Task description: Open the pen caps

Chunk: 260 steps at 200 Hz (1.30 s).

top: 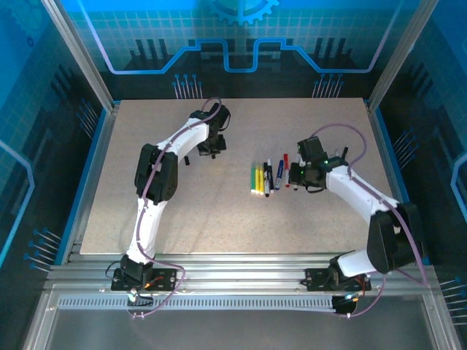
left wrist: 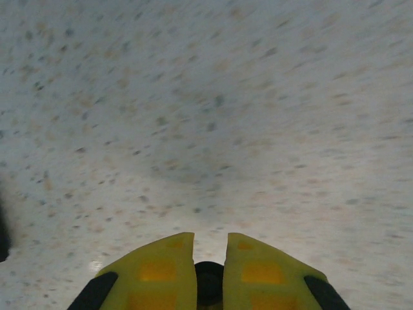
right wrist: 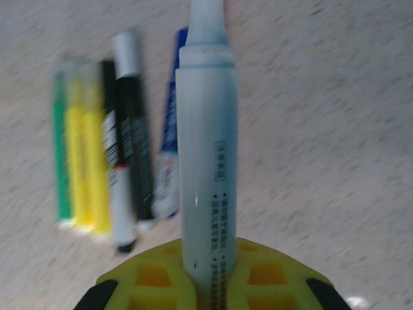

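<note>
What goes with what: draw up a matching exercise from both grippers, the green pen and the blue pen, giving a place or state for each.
Things:
1. left gripper
2. right gripper
3. green pen
4. blue pen

Places or states:
a. shut on a pale pen
b. end of the row, beside a yellow pen
c. lying between a black pen and the pale pen, in the right wrist view
d. shut, over bare table

Pairs: 1-d, 2-a, 3-b, 4-c.
</note>
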Each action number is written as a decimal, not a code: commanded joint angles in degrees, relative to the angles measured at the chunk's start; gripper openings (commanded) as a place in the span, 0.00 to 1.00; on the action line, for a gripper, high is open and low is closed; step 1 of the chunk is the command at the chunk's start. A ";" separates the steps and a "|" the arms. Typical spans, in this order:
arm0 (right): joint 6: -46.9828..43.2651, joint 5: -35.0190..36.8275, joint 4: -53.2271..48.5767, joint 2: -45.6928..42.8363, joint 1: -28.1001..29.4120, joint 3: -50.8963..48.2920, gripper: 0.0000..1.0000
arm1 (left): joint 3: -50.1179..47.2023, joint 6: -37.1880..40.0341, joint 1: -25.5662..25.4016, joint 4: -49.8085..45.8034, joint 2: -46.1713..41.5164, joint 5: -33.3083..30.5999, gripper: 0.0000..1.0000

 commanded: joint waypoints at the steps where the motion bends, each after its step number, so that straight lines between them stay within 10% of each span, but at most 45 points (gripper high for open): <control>1: -4.93 5.22 -1.21 6.24 -3.13 3.38 0.00 | -2.15 2.11 1.27 -2.30 -2.57 -3.48 0.00; 127: -5.47 17.05 -9.39 25.53 -9.81 18.94 0.02 | -8.90 3.34 3.39 -3.81 -3.39 -13.38 0.13; 205: -4.97 17.41 -13.22 28.68 -11.85 22.43 0.30 | -9.42 2.89 3.37 -3.34 -4.13 -12.40 0.30; 260: -4.44 17.97 -14.09 28.61 -11.94 22.43 0.32 | -9.19 2.88 3.44 -3.37 -5.46 -12.32 0.31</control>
